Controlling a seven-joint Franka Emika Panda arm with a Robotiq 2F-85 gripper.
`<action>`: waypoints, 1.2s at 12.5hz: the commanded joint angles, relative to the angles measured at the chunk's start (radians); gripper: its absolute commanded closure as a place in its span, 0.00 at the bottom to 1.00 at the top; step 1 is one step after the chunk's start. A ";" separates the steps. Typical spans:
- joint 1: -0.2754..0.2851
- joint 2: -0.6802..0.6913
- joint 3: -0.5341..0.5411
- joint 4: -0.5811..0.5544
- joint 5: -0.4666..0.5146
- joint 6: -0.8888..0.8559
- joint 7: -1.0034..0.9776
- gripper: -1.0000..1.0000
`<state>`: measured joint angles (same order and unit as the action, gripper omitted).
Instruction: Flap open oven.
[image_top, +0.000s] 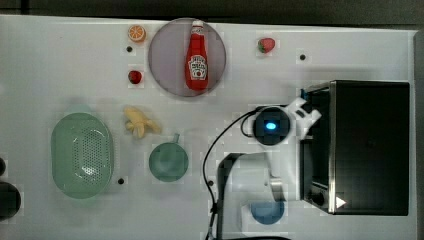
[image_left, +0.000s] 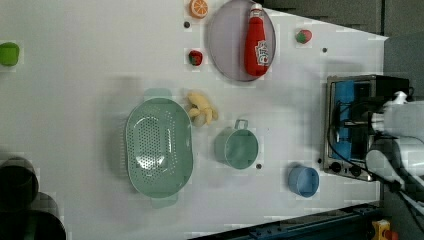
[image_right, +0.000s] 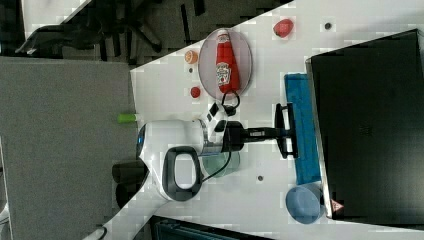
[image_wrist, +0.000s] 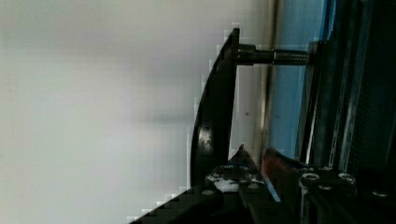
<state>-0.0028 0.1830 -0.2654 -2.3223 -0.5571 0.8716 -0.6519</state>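
The Panda arm reaches level across the bench (image_top: 60, 65) toward the oven (image_right: 370, 125), which stands at the right view's right edge with its blue glass door (image_right: 302, 130) hanging partly open. The gripper (image_right: 286, 131) is at the door's bar handle (image_right: 288, 131), fingers closed around it. Beyond the oven's door side, a red ketchup bottle (image_top: 197, 57) lies on a grey plate (image_top: 165, 60); its label is unreadable.

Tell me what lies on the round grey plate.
A red ketchup bottle lies flat on the plate, white cap toward the table's far edge in the top view. The plate surface beneath the bottle is covered.
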 joint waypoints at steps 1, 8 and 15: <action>0.059 0.061 0.042 -0.004 -0.084 -0.014 0.264 0.82; 0.160 0.245 0.067 0.027 -0.389 -0.022 0.667 0.82; 0.199 0.328 0.080 0.122 -0.407 -0.014 0.754 0.82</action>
<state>0.2065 0.5396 -0.1896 -2.2422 -0.9727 0.8320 0.0327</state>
